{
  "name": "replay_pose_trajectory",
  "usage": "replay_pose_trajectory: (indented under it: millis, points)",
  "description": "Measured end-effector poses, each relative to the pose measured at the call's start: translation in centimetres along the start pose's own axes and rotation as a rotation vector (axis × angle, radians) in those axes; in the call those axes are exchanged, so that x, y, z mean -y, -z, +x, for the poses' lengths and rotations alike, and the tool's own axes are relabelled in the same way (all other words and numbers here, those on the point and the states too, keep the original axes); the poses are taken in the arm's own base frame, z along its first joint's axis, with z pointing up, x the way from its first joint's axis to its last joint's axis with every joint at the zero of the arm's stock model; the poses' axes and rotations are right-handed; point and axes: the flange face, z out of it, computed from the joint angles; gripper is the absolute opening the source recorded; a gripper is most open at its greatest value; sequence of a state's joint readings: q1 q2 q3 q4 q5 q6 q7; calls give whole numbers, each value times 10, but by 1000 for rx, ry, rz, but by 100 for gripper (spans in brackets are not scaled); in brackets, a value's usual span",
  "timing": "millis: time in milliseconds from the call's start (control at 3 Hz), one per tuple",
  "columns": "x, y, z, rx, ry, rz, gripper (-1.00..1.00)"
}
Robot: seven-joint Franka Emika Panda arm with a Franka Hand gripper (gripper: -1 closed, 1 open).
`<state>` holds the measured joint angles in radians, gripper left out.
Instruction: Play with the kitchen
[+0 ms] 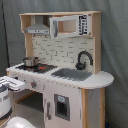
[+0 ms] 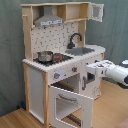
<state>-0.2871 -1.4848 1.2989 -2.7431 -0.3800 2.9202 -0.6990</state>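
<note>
The kitchen (image 2: pixel 60 65) stands on the floor as a tall, stiff, probably light board unit, so you take it by its small hinged parts, such as the open oven door (image 2: pixel 70 106), while your claw (image 2: pixel 96 70) at 3 o'clock shows no readable finger state.

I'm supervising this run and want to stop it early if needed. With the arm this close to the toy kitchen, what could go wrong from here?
1. The oven door hangs open below the end effector; a downward sweep could strike or strain it.
2. The arm sits close to the kitchen front, so a hard push might shift or tip the tall unit.
3. A small pot rests loose on the hob; jolting the unit could knock it off.
</note>
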Motion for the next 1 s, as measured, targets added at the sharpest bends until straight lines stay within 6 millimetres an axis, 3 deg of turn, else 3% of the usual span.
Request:
replay_pose_trajectory:
  millis: [1000]
  points:
    - [26, -59, 10, -70, 27, -6, 100]
